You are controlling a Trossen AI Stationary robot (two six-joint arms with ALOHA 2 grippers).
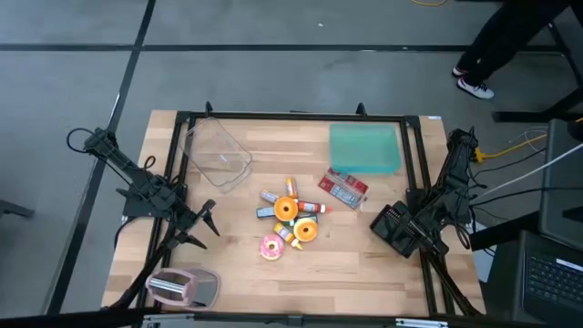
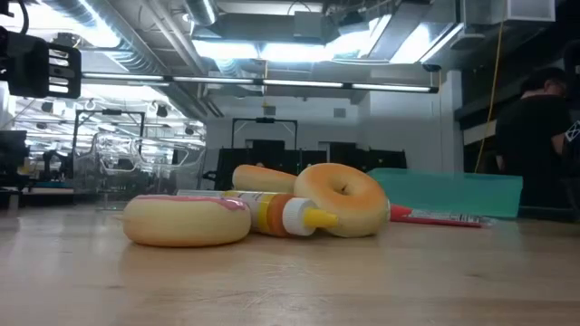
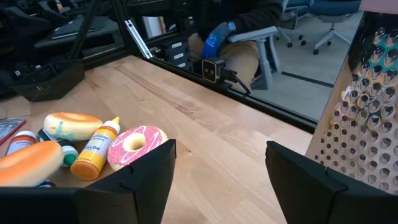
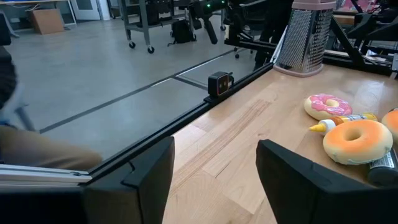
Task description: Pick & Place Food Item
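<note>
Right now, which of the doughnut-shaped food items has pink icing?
The pink-iced doughnut, at the pile's edge nearest the left gripper and the grater. The other two rings are plain orange.

Toy food pile, mid-table, pink donut nearest

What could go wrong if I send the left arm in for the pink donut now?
1. The pink donut lies against a yellow bottle in a tight pile; the open left gripper could catch or push the bottle too.
2. A nudge could send the small bottles rolling toward the snack packet.
3. The grater stands close beside the left arm, so a wide swing could tip it.
</note>
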